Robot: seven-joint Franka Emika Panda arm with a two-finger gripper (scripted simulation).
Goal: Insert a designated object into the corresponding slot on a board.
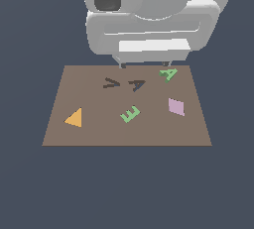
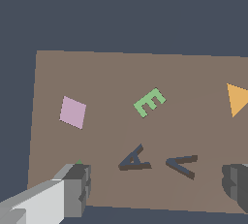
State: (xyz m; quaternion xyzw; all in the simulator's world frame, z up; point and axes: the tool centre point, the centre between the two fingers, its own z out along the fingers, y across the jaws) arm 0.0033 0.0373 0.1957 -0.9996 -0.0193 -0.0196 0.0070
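Both views are evenly and softly lit, with no single bright source to be told. The board (image 1: 89,129) shows flat, uniform brown with no glare or hot spots, and the surrounding ground is a dull, even dark blue-grey. The small shapes cast almost no shadow; only the arm's white body in the exterior view shows gentle shading, lighter on top and greyer beneath. Its dark cavity reads nearly black. Edges are slightly soft and low in resolution, with faint jaggedness on slanted lines. In the wrist view the fingers (image 2: 77,189) are shaded grey, and straight board edges show no bending.
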